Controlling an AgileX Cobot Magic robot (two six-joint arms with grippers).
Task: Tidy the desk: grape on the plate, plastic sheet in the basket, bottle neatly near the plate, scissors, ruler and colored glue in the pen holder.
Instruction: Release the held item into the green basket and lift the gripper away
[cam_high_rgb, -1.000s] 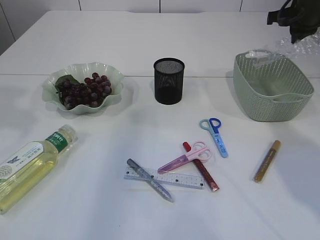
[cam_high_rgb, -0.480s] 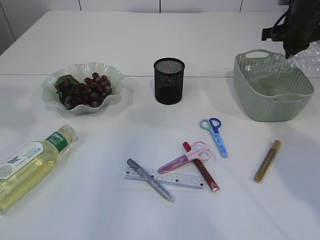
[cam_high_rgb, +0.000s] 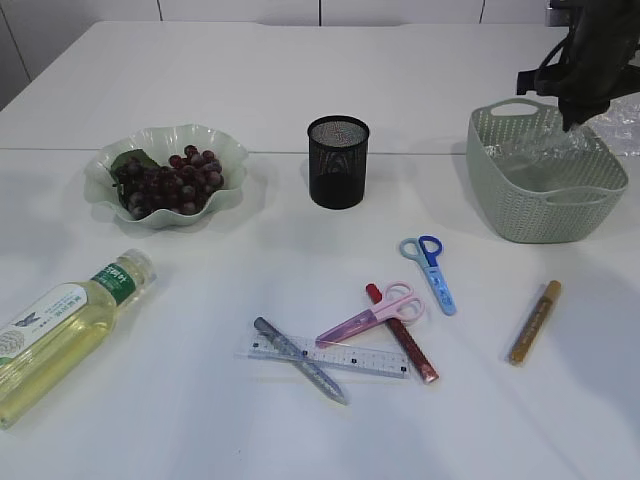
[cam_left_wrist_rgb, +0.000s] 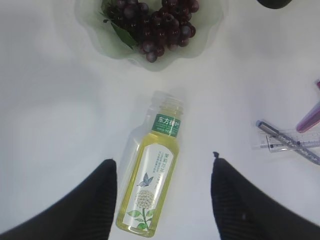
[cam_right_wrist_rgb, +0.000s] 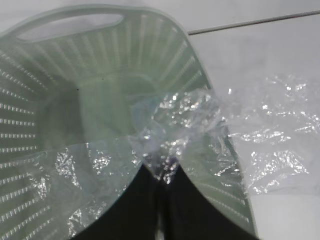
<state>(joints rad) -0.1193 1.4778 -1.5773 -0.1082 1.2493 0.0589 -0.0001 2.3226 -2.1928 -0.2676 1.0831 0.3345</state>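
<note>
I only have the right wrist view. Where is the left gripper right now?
Observer: The left gripper hangs open over the bottle, which lies on its side.
Operator: Anything in the pen holder yet?
Observer: The pen holder looks empty; both scissors, ruler and glue pens lie on the table.
Operator: Grapes done?
Observer: Yes, the grapes sit on the plate.
</note>
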